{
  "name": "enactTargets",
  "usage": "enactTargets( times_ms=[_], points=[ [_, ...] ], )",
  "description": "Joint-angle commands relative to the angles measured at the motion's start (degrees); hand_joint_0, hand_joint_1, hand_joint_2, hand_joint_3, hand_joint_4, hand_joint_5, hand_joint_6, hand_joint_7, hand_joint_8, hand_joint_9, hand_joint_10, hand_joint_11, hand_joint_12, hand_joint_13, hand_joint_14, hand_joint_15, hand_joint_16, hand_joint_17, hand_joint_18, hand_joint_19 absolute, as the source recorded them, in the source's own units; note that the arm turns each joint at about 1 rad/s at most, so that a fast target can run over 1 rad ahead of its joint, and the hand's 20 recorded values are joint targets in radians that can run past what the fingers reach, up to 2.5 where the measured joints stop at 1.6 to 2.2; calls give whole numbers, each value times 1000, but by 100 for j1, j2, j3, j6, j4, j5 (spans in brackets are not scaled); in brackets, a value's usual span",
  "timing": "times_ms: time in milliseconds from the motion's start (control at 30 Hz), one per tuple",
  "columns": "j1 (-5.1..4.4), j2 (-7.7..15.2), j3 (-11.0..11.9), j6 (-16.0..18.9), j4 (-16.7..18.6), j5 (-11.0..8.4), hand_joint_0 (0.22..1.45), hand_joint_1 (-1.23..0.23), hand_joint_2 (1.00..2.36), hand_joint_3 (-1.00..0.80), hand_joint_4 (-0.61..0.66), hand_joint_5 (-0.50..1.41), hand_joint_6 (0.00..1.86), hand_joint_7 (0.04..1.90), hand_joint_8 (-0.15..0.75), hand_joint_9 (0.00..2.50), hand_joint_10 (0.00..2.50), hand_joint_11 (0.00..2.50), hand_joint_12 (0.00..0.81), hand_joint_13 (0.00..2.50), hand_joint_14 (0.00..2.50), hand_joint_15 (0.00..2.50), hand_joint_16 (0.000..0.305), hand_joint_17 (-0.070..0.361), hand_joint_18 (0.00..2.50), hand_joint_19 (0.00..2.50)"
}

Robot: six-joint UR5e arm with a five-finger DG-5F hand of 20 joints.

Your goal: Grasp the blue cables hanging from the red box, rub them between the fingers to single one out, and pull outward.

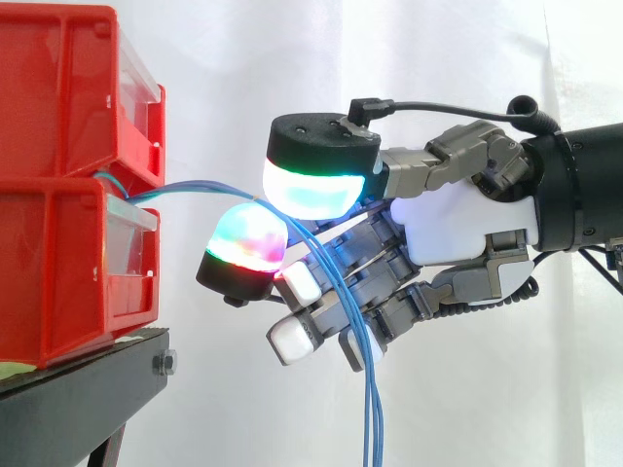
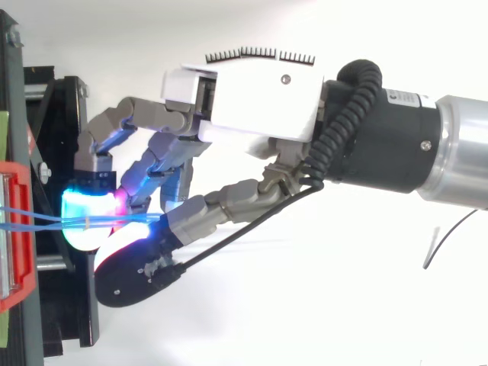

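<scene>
Side and top views. My hand (image 1: 467, 226) enters from the right of the frame and reaches toward two stacked red boxes (image 1: 58, 107) on a black stand (image 1: 88, 389) at the left edge, in front of a white curtain (image 1: 224, 58). The blue cables (image 1: 372, 418) leave the gap between the boxes at centre left and run right. There I pinch them between my glowing fingertips (image 1: 248, 243), one pad above and one below. Past the pinch they drape over my curled lower fingers and hang to the bottom edge, right of centre.
</scene>
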State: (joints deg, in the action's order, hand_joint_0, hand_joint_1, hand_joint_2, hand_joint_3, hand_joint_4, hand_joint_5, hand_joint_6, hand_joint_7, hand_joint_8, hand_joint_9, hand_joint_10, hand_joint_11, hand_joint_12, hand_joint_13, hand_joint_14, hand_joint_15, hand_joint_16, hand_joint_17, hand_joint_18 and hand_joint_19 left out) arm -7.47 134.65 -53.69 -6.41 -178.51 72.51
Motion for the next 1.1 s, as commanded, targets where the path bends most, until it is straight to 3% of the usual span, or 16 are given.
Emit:
enactTargets(
  times_ms=[0, 167, 300, 567, 700, 833, 933, 1067],
  points=[
    [0, 0, 7, 0, 0, 0, 555, -764, 1000, -500, 253, -183, 873, 926, 363, 965, 13, 807, 414, 914, 18, 552, 58, 130, 972, 670],
    [0, 0, -1, 0, 0, 0, 577, -692, 1000, -500, 248, -170, 867, 967, 364, 989, 15, 799, 413, 932, 17, 557, 57, 129, 979, 683],
    [0, -9, -1, 0, 0, 0, 593, -650, 1010, -380, 230, -164, 882, 1010, 364, 1032, 15, 806, 414, 950, 17, 567, 57, 129, 986, 684],
    [0, 0, -1, 0, 0, 0, 597, -689, 1016, -250, 210, -164, 898, 1033, 370, 1025, 15, 810, 417, 954, 17, 565, 58, 131, 996, 684],
    [0, 0, 7, 0, 0, 0, 641, -815, 1014, -315, 161, -178, 908, 979, 361, 979, 14, 826, 412, 937, 19, 564, 57, 129, 993, 667],
    [0, 0, 7, 0, 0, 0, 680, -894, 1002, -465, 198, -186, 908, 959, 350, 951, 14, 819, 407, 923, 17, 564, 56, 127, 991, 648],
    [0, 0, 7, 0, 0, 0, 677, -890, 1000, -500, 226, -184, 906, 936, 346, 950, 14, 820, 404, 924, 17, 565, 56, 126, 986, 648],
    [0, 0, 7, 0, 0, 0, 582, -828, 1000, -500, 248, -182, 897, 944, 351, 962, 15, 826, 404, 928, 18, 579, 56, 127, 986, 662]
  ],
)
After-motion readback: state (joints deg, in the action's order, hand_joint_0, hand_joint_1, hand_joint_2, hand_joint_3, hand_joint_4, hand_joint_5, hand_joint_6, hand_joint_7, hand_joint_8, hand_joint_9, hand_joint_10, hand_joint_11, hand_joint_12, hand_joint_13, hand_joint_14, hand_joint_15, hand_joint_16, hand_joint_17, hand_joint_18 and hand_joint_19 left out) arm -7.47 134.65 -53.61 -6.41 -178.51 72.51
